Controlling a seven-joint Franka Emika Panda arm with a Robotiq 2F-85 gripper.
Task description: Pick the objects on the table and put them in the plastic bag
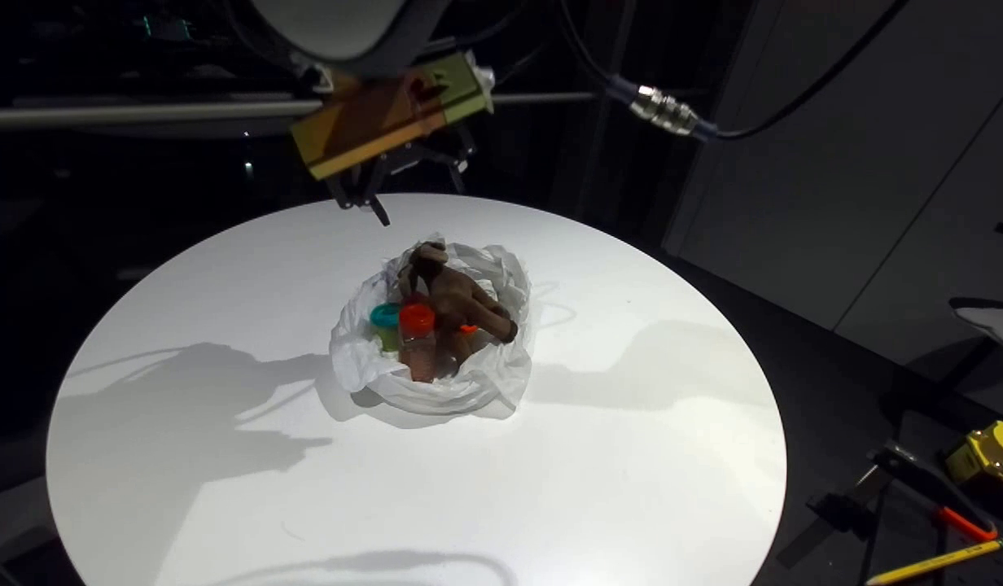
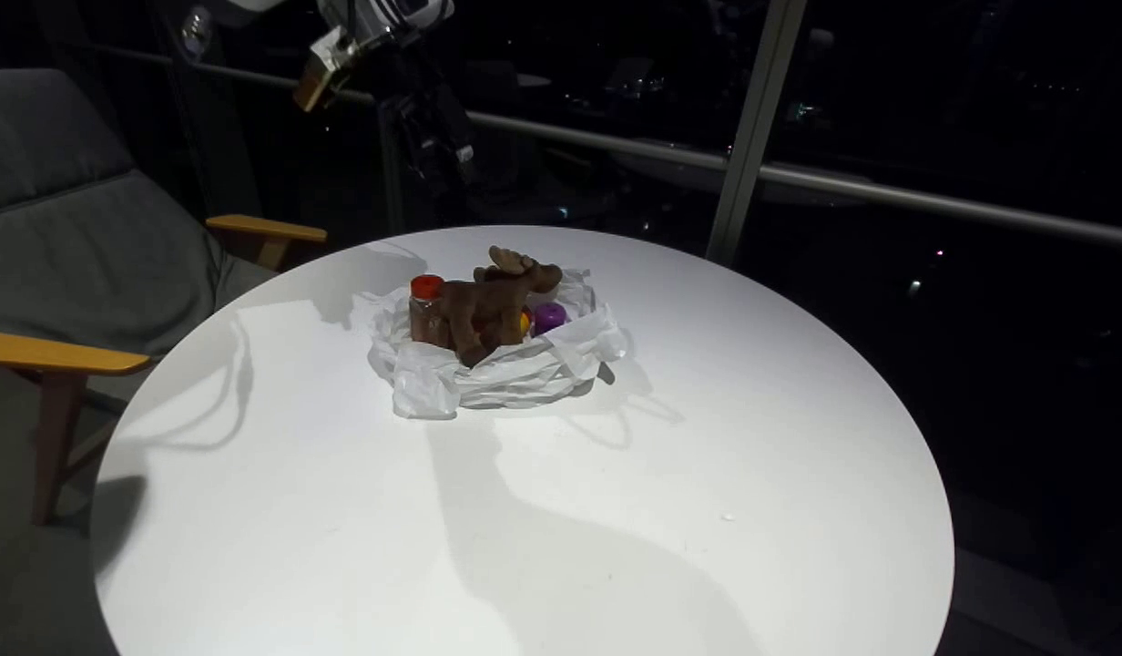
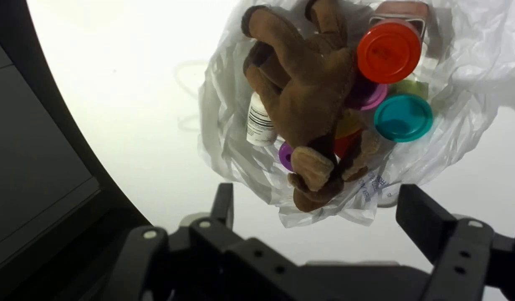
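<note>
The whitish plastic bag [image 1: 353, 358] sits wide open on the round white table [image 1: 615, 496]. Inside lies the brown plush animal [image 2: 488, 301], on top of other objects. Beside it stand a red-lidded bottle [image 1: 418, 358] and a cup with a teal lid [image 3: 403, 118]. Purple pieces [image 3: 286, 156], a yellow piece [image 3: 348, 125] and a white labelled bottle [image 3: 261, 129] show partly under the plush. In an exterior view my gripper [image 1: 420, 199] hangs above the table, apart from the bag. Its jaws are spread wide with nothing held; the wrist view sees the bag's edge beyond them.
A grey chair with wooden armrests [image 2: 87, 351] stands close to the table. Behind runs a metal window rail [image 2: 889, 191]. A cable with a metal connector [image 1: 664, 110] hangs near the arm. Off the table lie a yellow tape measure [image 1: 990, 456] and a pencil [image 1: 941, 561].
</note>
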